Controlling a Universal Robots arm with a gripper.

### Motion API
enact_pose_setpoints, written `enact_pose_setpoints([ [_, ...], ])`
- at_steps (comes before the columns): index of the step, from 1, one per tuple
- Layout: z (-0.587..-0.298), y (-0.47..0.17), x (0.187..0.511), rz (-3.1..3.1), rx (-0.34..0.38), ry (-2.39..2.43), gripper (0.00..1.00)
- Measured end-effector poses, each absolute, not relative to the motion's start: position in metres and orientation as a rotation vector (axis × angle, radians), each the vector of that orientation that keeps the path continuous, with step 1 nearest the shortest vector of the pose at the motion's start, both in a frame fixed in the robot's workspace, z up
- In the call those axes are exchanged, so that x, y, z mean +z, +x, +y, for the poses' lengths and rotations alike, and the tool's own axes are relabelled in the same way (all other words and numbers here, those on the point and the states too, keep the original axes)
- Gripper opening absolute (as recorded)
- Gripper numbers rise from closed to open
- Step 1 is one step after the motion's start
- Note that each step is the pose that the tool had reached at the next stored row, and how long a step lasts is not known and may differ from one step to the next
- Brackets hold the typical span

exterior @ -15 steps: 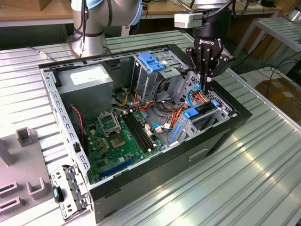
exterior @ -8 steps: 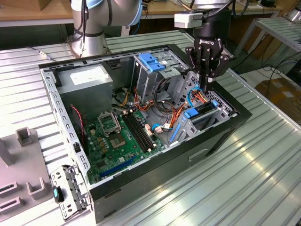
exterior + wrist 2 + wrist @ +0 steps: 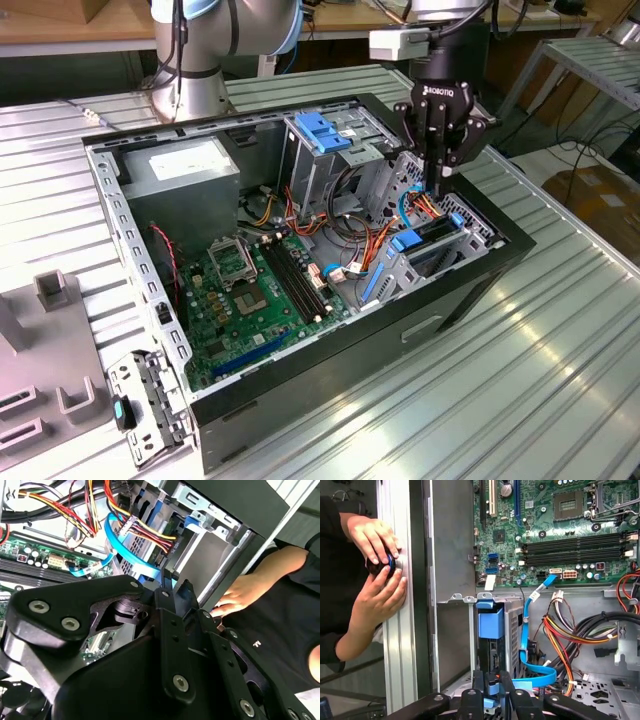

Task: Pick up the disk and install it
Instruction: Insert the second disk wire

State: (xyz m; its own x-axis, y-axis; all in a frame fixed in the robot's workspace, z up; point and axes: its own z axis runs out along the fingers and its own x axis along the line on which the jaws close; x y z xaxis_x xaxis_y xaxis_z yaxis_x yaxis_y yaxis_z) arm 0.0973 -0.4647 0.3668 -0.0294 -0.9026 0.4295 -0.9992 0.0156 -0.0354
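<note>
Disk (image 3: 491,622) seated upright in drive bay (image 3: 440,262); fingers (image 3: 491,690) still part open near its blue end tab.

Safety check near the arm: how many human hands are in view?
2. In the first wrist view, one hand and the other hand clasp a dark round object on the ribbed metal table, beside the black computer case. More may be hidden.

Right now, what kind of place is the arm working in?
Likely a robotics lab or test bench. An opened computer case lies on a ribbed metal table, the gripper is down at the disk in its drive bay, and a person's hands work at the table edge.
</note>
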Motion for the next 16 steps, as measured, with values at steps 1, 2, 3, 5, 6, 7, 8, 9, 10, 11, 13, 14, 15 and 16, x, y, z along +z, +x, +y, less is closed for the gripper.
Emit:
enact_pose_setpoints([
  [1, -0.4642, 0.0973, 0.3656, -2.006, 0.472, 1.961, 0.27],
  [2, -0.4638, 0.0973, 0.365, -2.003, 0.467, 1.96, 0.27],
  [3, -0.4638, 0.0973, 0.3648, -2.002, 0.464, 1.959, 0.27],
  [5, -0.4635, 0.0976, 0.3648, -1.999, 0.464, 1.957, 0.27],
  [6, -0.4635, 0.0977, 0.3647, -1.999, 0.464, 1.957, 0.27],
  [7, -0.4634, 0.0979, 0.3647, -1.998, 0.464, 1.956, 0.27],
  [8, -0.4633, 0.0981, 0.3647, -1.997, 0.465, 1.956, 0.27],
  [9, -0.4633, 0.0982, 0.3647, -1.997, 0.465, 1.955, 0.27],
  [10, -0.4633, 0.0982, 0.3647, -1.997, 0.465, 1.955, 0.25],
  [11, -0.4633, 0.0982, 0.3648, -1.997, 0.465, 1.955, 0.18],
  [13, -0.4633, 0.0982, 0.3647, -1.997, 0.465, 1.955, 0.16],
  [14, -0.4633, 0.0982, 0.3647, -1.997, 0.465, 1.955, 0.16],
  [15, -0.4633, 0.0982, 0.3647, -1.997, 0.465, 1.955, 0.16],
  [16, -0.4635, 0.0982, 0.3646, -1.997, 0.465, 1.955, 0.16],
])
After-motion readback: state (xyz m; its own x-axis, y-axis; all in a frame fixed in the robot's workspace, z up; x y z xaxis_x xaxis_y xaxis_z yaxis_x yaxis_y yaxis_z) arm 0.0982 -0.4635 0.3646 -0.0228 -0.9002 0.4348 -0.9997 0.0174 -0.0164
